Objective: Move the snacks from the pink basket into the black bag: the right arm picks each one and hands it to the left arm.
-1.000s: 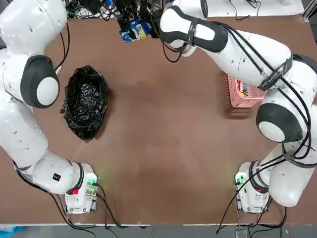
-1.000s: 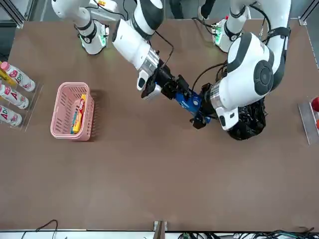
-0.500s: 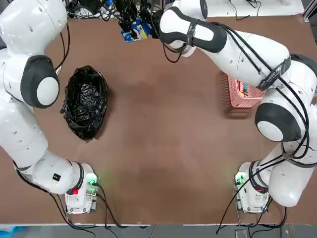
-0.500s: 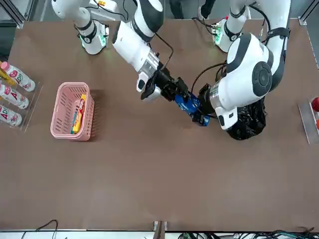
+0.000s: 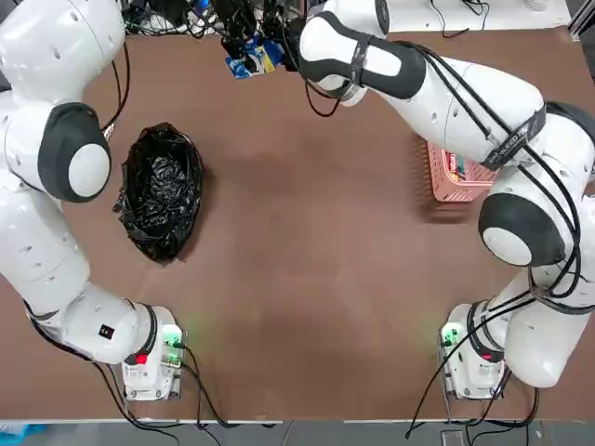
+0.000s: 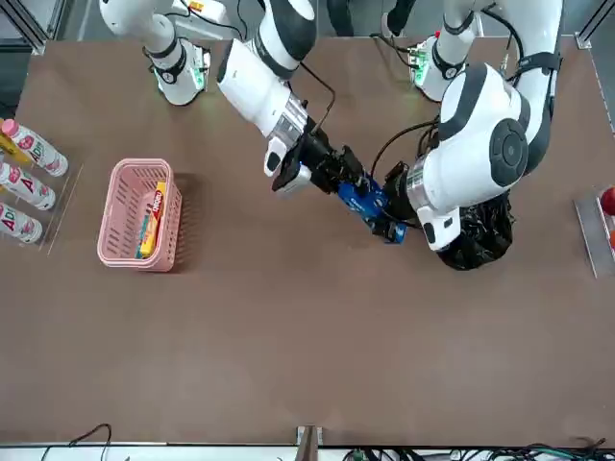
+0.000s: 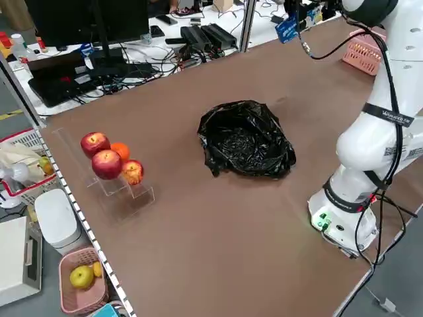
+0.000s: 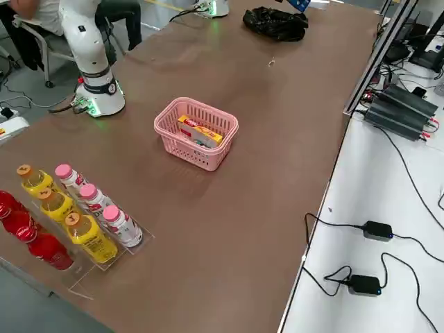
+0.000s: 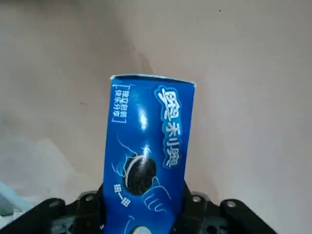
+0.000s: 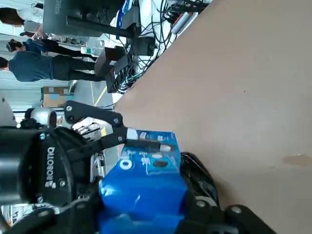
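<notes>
Handover in mid-air: left hand (image 6: 392, 223) clamps one end of the blue snack (image 6: 366, 204), right hand (image 6: 332, 171) at the other end, grip uncertain. Black bag (image 6: 478, 235) lies beside the left hand; pink basket (image 6: 123, 252) well apart.

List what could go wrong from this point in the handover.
1. The blue packet hangs in mid-air between the right hand and the left hand; if the right lets go before the left grips firmly, it could drop onto the table.
2. The black bag lies slumped, its mouth not clearly wide, so a later drop might miss.
</notes>
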Controlling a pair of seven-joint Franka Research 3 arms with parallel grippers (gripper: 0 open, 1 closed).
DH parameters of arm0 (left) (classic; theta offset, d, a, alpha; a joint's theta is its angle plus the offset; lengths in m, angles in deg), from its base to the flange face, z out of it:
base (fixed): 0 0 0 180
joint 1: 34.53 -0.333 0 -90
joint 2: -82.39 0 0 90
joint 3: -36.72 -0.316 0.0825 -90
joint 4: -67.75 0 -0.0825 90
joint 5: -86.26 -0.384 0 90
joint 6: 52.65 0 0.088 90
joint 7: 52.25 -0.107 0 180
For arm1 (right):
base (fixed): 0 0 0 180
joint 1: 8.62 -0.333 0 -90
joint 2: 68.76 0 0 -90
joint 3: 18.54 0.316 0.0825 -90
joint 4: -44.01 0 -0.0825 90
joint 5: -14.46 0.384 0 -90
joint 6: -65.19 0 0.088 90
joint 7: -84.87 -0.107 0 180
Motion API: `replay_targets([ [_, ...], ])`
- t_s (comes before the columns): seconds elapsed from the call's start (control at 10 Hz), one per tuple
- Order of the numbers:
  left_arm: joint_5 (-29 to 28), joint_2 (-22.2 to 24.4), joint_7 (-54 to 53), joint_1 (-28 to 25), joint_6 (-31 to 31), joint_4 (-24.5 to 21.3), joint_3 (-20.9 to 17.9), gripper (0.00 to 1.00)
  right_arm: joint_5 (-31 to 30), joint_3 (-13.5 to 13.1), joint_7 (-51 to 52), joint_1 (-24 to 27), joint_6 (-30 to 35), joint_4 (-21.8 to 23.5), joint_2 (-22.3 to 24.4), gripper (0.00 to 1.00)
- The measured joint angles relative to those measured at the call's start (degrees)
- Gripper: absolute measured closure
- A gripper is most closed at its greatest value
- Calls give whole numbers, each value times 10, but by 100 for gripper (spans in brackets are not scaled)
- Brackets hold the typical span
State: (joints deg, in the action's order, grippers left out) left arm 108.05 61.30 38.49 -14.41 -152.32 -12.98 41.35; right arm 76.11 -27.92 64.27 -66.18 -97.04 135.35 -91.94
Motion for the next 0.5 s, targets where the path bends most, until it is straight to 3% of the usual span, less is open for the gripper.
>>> replay_targets([
  [0.2,-27,-2,0,-6,4,-2,-3,49,0,1,-2,-6,-7,-5,0,0],
  [0.5,-75,-3,-14,-38,27,-7,-5,49,0,-2,1,-7,-13,-8,0,0],
])
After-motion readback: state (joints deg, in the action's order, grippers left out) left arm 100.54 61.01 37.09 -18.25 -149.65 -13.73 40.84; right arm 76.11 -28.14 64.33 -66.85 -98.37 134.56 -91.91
